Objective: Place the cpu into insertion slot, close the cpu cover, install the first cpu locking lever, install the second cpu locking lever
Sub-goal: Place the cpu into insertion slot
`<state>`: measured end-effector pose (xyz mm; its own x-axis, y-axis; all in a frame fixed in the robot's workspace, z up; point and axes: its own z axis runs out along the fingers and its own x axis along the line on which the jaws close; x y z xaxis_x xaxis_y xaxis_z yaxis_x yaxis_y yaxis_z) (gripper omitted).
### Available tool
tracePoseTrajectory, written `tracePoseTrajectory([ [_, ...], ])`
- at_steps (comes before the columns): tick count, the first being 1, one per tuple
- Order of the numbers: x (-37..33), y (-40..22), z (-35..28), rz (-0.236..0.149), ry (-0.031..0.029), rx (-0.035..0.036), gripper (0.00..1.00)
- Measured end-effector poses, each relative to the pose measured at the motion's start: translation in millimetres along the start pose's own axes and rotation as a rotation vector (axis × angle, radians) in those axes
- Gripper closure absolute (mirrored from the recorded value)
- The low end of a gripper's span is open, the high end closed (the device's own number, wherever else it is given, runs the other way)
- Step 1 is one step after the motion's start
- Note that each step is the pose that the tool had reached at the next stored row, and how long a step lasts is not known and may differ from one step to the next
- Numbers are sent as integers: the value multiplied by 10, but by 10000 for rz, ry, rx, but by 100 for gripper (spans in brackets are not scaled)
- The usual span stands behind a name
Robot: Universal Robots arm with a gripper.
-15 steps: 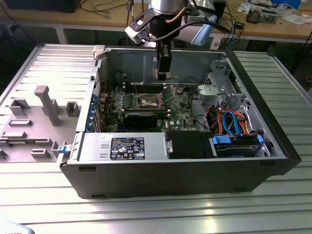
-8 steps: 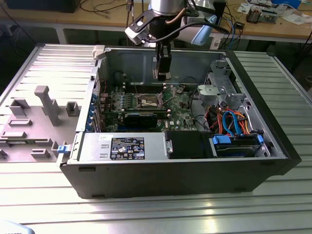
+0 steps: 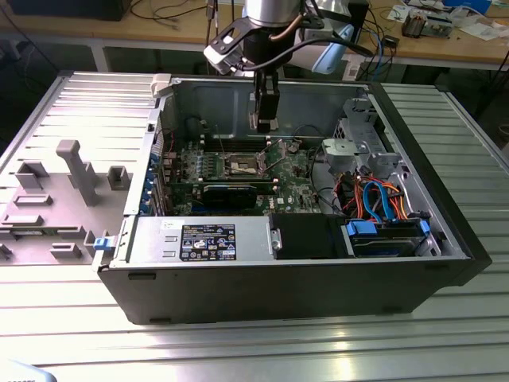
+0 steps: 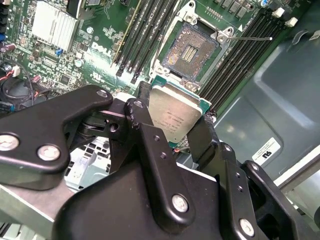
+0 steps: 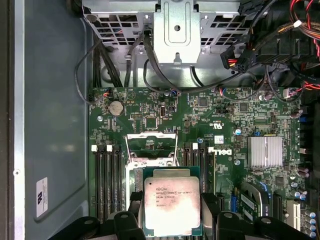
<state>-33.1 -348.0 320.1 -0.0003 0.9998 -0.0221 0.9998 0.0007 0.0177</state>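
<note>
The arm is seen in the exterior view coming down from above into an open computer case (image 3: 278, 296) that is set on a ribbed metal desk (image 3: 238, 350). Its wrist is turned straight down and the gripper (image 3: 263, 119) is held upright over the green motherboard (image 3: 286, 177), near the case's rear wall.

In both wrist views the gripper (image 4: 174, 122) is shown pinching the cpu (image 4: 172, 112) by two opposite edges, one black finger (image 4: 145, 127) pressed against each side. The cpu (image 5: 172, 207) is held flat, roughly parallel to the motherboard (image 5: 240, 115), with its silvery metal top turned away from the board and towards the cameras. The chip is nearly square, so no long axis can be named. In the first wrist view its edges are lined up with the long black memory slots (image 5: 107, 180) on either side.

The cpu is carried in the air and is kept apart from the insertion slot (image 4: 192, 49), whose tan-gold contact field is left bare in the second wrist view. In the exterior view the slot (image 3: 242, 165) is found below the gripper and a little to the exterior view's left.

The cpu cover (image 5: 151, 161) is seen tipped up and open in the first wrist view, with the board visible through its square cut-out. A ribbed silver heatsink (image 5: 266, 151) is mounted elsewhere on the board, well apart from the cpu.
</note>
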Motion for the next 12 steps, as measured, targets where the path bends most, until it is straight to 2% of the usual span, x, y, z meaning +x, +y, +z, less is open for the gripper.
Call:
tracePoseTrajectory([
  [12, 1, -14, 26, 0, 0, 0, 45],
])
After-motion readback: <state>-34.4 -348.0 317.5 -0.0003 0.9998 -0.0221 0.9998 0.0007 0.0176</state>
